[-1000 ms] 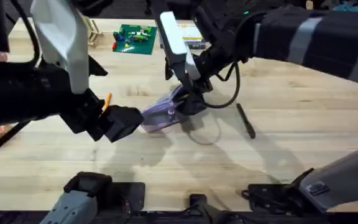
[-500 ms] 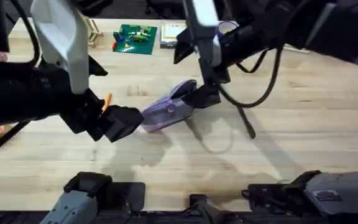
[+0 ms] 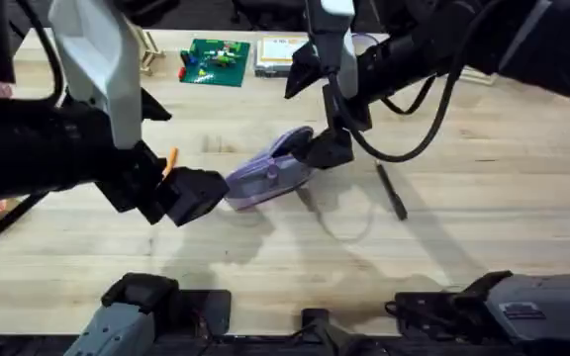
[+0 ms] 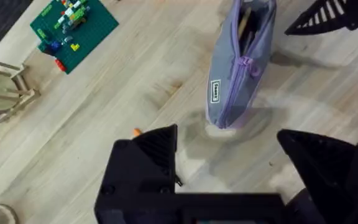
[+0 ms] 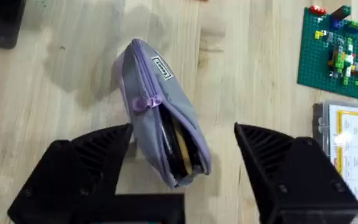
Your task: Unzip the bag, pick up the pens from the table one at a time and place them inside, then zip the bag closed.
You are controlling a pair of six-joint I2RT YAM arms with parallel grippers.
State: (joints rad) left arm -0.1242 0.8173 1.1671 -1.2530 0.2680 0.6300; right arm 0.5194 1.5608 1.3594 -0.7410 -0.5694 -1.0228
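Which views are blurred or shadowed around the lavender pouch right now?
Overhead: both arms loom large, dark and soft-edged, and the small lavender-purple zippered pouch lies partly in their shadow, with soft shadows on the light wooden plank table. Left wrist: the pouch is sharp, a faint shadow beside it. Right wrist: the pouch is crisp, and the open black fingers near the lens look soft.

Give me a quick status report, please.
Left gripper open by soft lavender zip pouch, part-unzipped. Right gripper open astride it. Slim black pen on table.

right tool (image 3: 327, 150) rose higher over bag's (image 3: 269, 175) right end, jaws spread.
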